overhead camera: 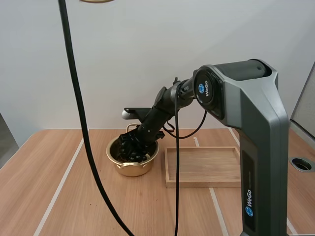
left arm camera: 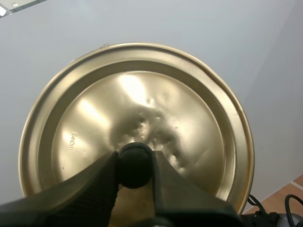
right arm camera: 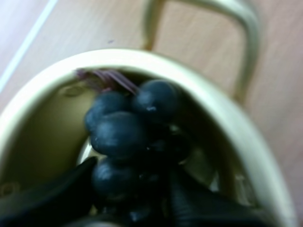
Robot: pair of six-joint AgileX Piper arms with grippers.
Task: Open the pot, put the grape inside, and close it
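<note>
**Wooden table, open pot: grapes inside, lid held clear**

Pale wood planks make up the table (overhead camera: 59,196), and in the high view my right arm reaches forward and down over it. Beyond the bare near part, a wooden tray (overhead camera: 202,167) lies flat with nothing in it. Just beside the tray, on its left, stands the gold pot (overhead camera: 130,169), uncovered. The right gripper (overhead camera: 132,147) is dipped inside the pot's rim.

From the right wrist, the two black fingers (right arm camera: 47,198) sit on either side of the bunch of grapes (right arm camera: 120,135) with its lower part loose between them. The dark berries are within the pot's wall (right arm camera: 57,71), a reddish stem at their far end. One looped handle (right arm camera: 236,28) shows past the rim.

From the left wrist, the left gripper (left arm camera: 136,163) is clamped on the black knob (left arm camera: 136,166) of the gold lid (left arm camera: 142,104). The lid is held up against the plain white wall (left arm camera: 265,47).
</note>
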